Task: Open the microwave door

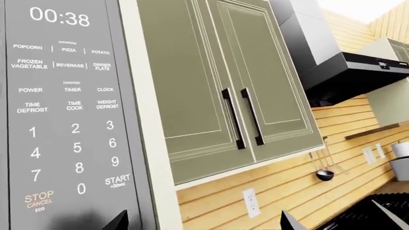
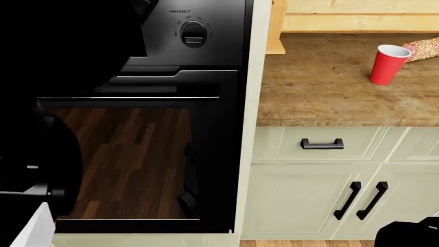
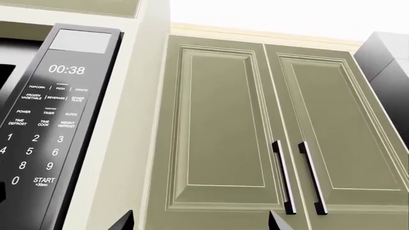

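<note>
Black microwave (image 1: 70,115) keypad, clock reading 00:38, START, STOP CANCEL

Both wrist views face up close at the microwave keypad (image 1: 67,115) and green cabinets (image 3: 255,129); head view looks down.

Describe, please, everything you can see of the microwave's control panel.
The microwave's control panel is a tall, dark grey, glossy strip set upright at the appliance's side, next to a pale cabinet frame and green cupboard doors. Its display reads 00:38. Below sit white-lettered presets (popcorn, pizza, potato, frozen vegetable, beverage, dinner plate), function keys for power, timer, clock and defrost, a number pad, START, and an orange STOP/CANCEL. Nothing is seen touching it; dark gripper tips show at the left wrist view's edge.
</note>
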Motion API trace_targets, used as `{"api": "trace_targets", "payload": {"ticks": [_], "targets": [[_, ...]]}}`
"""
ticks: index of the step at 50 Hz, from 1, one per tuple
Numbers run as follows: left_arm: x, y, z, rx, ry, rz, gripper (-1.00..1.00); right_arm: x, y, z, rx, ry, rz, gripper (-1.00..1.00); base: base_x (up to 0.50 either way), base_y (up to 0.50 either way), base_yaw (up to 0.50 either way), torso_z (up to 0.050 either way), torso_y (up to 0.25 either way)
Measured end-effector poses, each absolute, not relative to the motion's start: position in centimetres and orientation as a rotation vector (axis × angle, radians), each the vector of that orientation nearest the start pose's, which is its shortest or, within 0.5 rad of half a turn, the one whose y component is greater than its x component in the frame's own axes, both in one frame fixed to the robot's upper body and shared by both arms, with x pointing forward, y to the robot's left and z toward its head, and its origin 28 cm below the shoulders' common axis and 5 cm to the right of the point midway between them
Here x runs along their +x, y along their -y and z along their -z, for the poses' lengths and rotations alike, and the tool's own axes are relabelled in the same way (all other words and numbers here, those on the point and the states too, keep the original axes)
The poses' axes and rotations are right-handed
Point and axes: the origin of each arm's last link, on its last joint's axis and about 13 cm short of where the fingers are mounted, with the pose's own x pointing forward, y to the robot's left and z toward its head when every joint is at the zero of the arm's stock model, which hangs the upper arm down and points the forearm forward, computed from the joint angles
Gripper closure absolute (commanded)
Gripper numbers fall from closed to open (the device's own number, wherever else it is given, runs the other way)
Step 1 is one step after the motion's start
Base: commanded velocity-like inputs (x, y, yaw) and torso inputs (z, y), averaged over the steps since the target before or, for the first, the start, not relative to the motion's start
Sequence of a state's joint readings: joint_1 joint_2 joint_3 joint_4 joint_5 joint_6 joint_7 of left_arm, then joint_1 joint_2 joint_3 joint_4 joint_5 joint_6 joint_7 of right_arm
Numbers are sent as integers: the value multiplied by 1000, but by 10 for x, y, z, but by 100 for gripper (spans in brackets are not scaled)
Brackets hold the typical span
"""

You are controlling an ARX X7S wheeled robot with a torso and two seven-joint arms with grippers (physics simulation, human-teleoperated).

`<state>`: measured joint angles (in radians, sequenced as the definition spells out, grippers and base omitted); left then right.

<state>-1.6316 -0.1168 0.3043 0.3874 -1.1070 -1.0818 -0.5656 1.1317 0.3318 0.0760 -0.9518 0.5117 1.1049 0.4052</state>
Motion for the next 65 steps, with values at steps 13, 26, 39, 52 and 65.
{"api": "trace_targets", "payload": {"ticks": [13, 26, 39, 52, 65], "targets": [[235, -132, -438, 26, 638, 514, -100, 198, 124, -355, -44, 950, 115, -100, 0, 0, 0, 0, 0], [242, -144, -449, -22, 656, 447, -100, 198, 123, -355, -45, 949, 113, -100, 0, 0, 0, 0, 0], [234, -156, -459, -48, 704, 409, -100, 198, 122, -356, -43, 951, 111, -100, 0, 0, 0, 0, 0], [218, -167, -466, -48, 753, 388, -100, 199, 122, -355, -36, 950, 110, -100, 0, 0, 0, 0, 0], [201, -180, -472, -46, 798, 354, -100, 199, 123, -354, -30, 950, 112, -100, 0, 0, 0, 0, 0]]}}
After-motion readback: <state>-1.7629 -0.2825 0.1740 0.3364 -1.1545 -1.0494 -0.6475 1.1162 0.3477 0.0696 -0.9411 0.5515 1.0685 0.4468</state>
